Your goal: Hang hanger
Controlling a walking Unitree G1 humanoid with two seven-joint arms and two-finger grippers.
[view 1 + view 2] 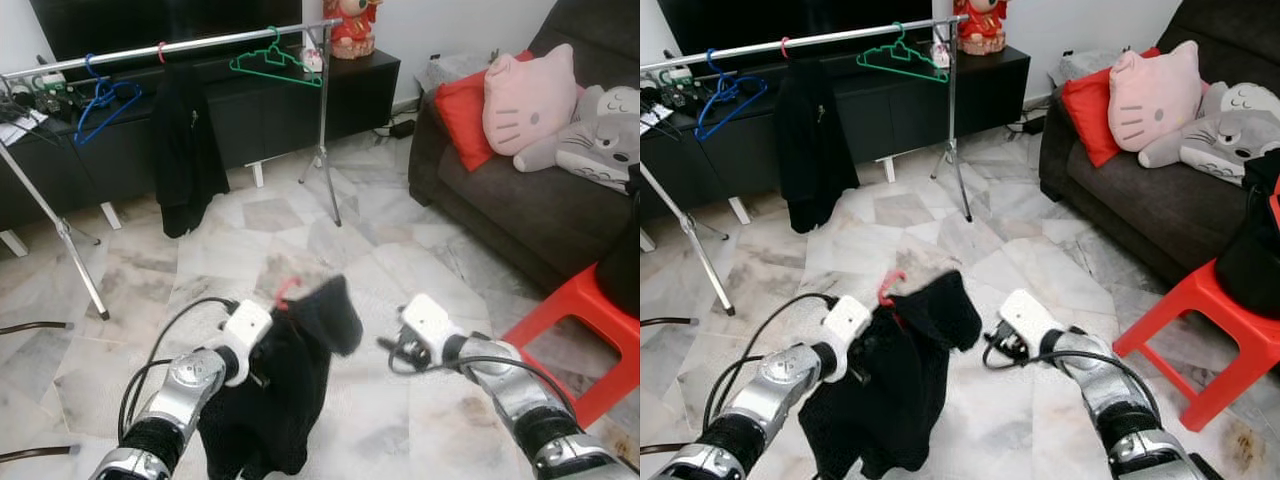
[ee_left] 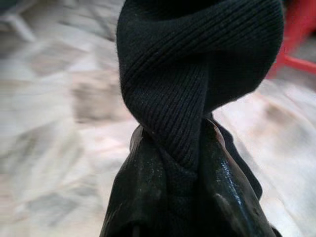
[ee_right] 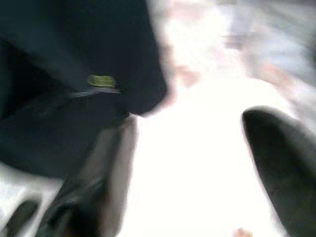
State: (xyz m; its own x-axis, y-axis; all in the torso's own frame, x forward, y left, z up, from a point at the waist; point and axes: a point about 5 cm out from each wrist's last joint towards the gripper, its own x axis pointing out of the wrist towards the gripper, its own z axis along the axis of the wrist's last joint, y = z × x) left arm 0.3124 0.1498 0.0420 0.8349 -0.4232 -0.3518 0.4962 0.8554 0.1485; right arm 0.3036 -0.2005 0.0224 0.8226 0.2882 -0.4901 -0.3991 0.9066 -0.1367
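A black knitted garment point(image 1: 290, 395) hangs on a red hanger whose hook point(image 1: 286, 292) sticks up above it, low over the floor in front of me. My left gripper point(image 2: 175, 136) is shut on a fold of this garment, and the cloth covers its fingers point(image 2: 227, 192) in the eye views. To the right, my right gripper point(image 3: 192, 128) stands open with nothing between its fingers, just beside the garment's edge point(image 3: 74, 74). Further back stands the silver clothes rail point(image 1: 170, 46), carrying a blue hanger point(image 1: 100, 105), a green hanger point(image 1: 275, 62) and another black garment point(image 1: 185, 150).
The rail's legs point(image 1: 325, 150) stand on the marble floor point(image 1: 250, 240) before a black TV cabinet point(image 1: 350, 90). A dark sofa point(image 1: 520, 210) with plush cushions is at the right, and a red stool point(image 1: 590, 320) stands near my right arm. Dark furniture legs show over the floor at left.
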